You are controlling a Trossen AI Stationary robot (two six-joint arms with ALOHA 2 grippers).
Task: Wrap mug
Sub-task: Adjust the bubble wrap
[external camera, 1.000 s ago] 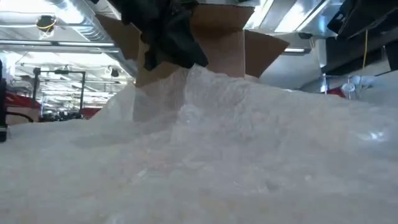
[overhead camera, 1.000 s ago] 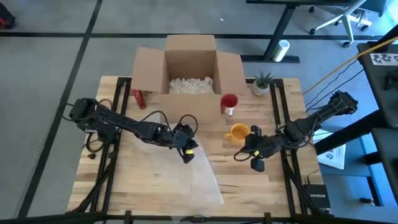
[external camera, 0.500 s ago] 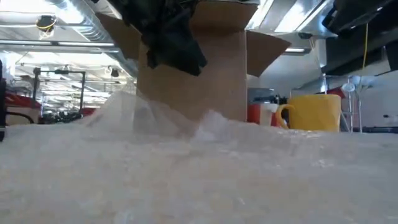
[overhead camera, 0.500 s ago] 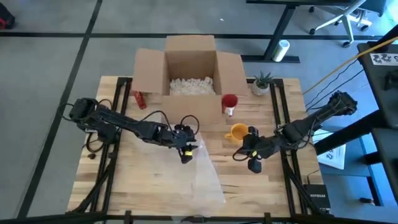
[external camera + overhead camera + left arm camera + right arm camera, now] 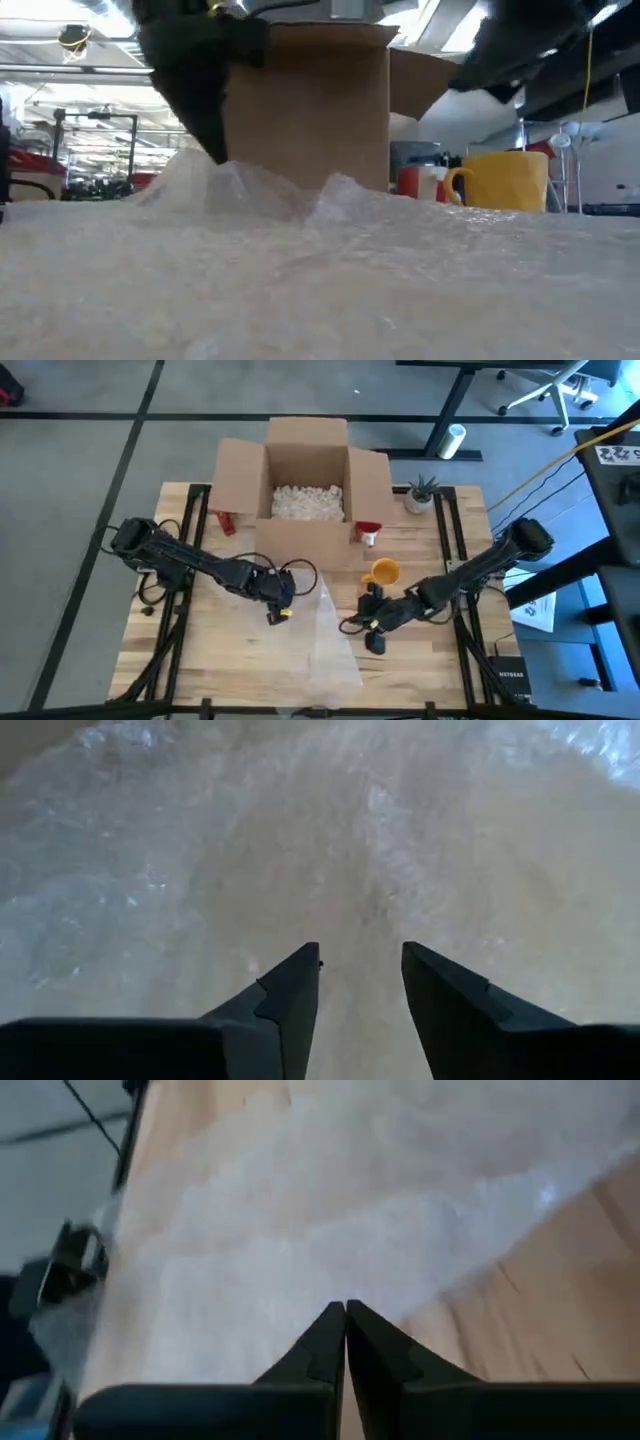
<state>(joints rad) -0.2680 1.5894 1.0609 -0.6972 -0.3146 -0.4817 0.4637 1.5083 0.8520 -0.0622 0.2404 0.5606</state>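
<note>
Yellow mug (image 5: 385, 571) upright, handle toward the left arm; left gripper (image 5: 360, 982) parted, right gripper (image 5: 345, 1342) pressed together.

Left gripper (image 5: 360, 965), fingers (image 5: 290, 1005) parted, just above crinkled clear bubble wrap (image 5: 200, 850) over pale wood.
</note>
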